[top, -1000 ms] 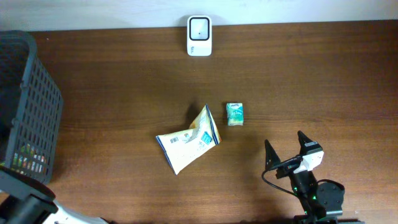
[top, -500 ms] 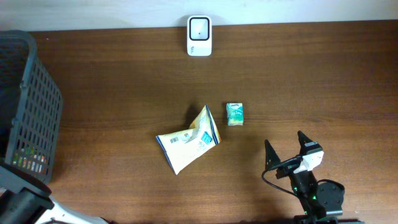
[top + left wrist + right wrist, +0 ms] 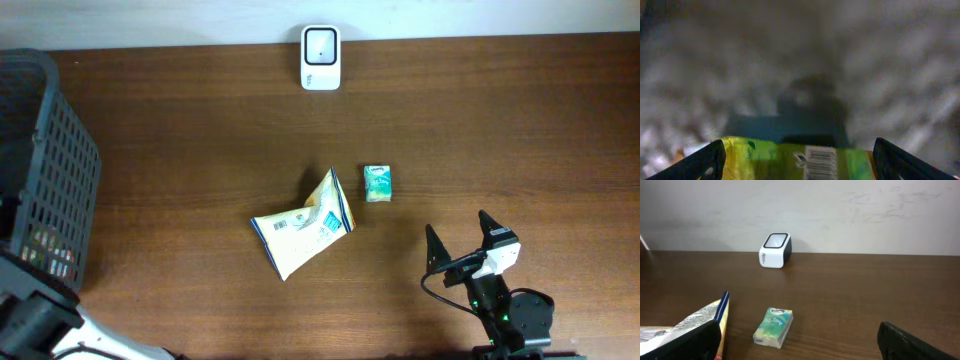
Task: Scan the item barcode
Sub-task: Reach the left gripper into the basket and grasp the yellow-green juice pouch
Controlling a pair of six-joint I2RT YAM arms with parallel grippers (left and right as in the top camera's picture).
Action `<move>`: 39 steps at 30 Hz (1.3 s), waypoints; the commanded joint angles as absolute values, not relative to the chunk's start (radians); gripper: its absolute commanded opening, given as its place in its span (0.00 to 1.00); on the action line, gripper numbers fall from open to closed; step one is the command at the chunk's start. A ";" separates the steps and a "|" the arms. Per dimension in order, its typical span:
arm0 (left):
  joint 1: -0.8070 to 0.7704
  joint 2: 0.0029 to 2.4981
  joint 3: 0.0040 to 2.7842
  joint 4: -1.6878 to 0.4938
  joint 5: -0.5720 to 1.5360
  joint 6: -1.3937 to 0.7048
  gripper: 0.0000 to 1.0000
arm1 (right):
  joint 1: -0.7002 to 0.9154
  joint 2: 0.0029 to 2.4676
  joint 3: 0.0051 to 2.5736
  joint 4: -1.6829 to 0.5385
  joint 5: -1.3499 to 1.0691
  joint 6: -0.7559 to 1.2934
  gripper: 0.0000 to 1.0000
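Observation:
In the left wrist view a yellow-green packet [image 3: 765, 157] with a white barcode [image 3: 821, 161] lies between the two dark fingers of my left gripper [image 3: 797, 152]. The jaws stand wide, one on each side of the packet, and the background is dark and blurred. Whether the fingers touch the packet I cannot tell. The white scanner [image 3: 321, 44] stands at the table's far edge and also shows as the scanner [image 3: 775, 250] in the right wrist view. My right gripper [image 3: 458, 226] rests open near the front right, holding nothing.
A dark mesh basket [image 3: 60, 170] stands at the left edge, with my left arm [image 3: 30, 325] beside it. A white-and-yellow snack bag [image 3: 300, 228] and a small green tissue pack [image 3: 377, 183] lie mid-table, ahead of the right gripper.
My left arm has shifted a little at the basket's lower corner. The right arm and the things on the table have not moved.

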State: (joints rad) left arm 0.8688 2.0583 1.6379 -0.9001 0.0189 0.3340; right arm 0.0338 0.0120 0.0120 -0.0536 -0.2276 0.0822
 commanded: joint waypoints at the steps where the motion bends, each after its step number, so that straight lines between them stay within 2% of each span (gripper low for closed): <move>1: 0.816 2.066 1.686 -0.929 0.022 0.400 0.94 | 0.039 0.006 0.006 -0.057 -0.233 0.086 0.99; 7: 0.781 2.023 1.821 -1.006 0.023 0.421 0.98 | 0.039 0.006 0.006 -0.057 -0.233 0.086 0.99; 9: 0.781 2.008 1.832 -1.045 0.023 0.401 0.96 | 0.039 0.006 0.006 -0.057 -0.233 0.086 0.99; 12: 0.792 2.008 1.832 -1.110 0.023 0.321 0.83 | 0.039 0.006 0.006 -0.057 -0.233 0.086 0.99; 16: 0.834 2.009 1.832 -1.157 0.023 -0.018 0.75 | 0.039 0.006 0.006 -0.057 -0.233 0.086 0.99; 20: 0.881 2.010 1.831 -1.168 0.018 -0.253 0.60 | 0.039 0.006 0.006 -0.057 -0.233 0.086 0.99; 25: 0.900 2.013 1.808 -1.160 -0.062 -0.360 0.70 | 0.039 0.006 0.006 -0.057 -0.233 0.086 0.99; 36: 0.900 2.019 1.594 -0.972 -0.107 -0.434 0.75 | 0.039 0.006 0.006 -0.057 -0.233 0.086 0.99; 38: 0.900 2.020 1.586 -0.937 -0.121 -0.433 0.75 | 0.039 0.006 0.006 -0.057 -0.233 0.086 0.99; 39: 0.900 2.020 1.586 -0.918 -0.133 -0.433 0.72 | 0.039 0.006 0.006 -0.057 -0.233 0.086 0.99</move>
